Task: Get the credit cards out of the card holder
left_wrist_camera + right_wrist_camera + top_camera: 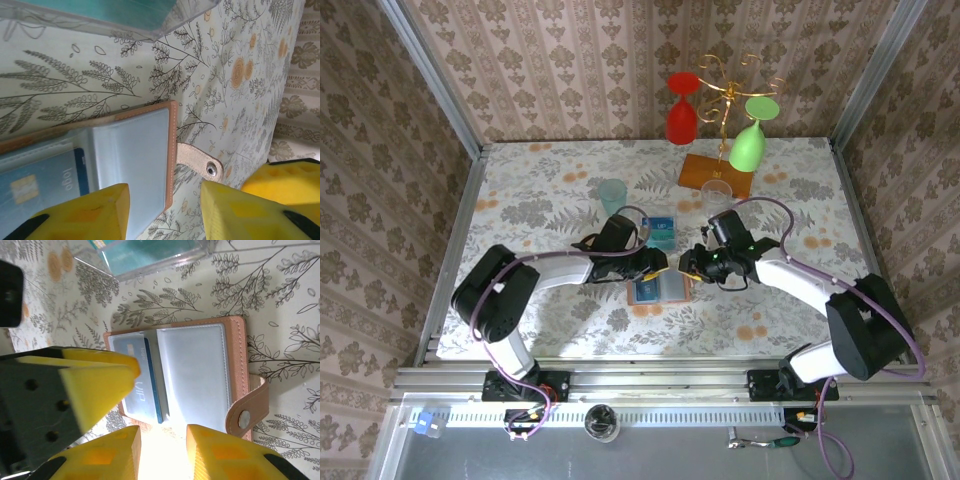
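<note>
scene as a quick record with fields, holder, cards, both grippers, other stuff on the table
card holder: lying open on the table, snap strap out to one side
cards: tucked in one pocket, other pocket looks empty
left gripper: jaws apart, above the card-side pocket
right gripper: jaws apart, close beside the holder
clear box: behind the holder, teal contents
tumbler: upright, left of the box
glass rack: at the back, red glass and green glass hanging

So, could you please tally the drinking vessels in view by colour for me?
Red glass: 1
Green glass: 1
Teal tumbler: 1
Clear cup: 1
Total: 4
</note>
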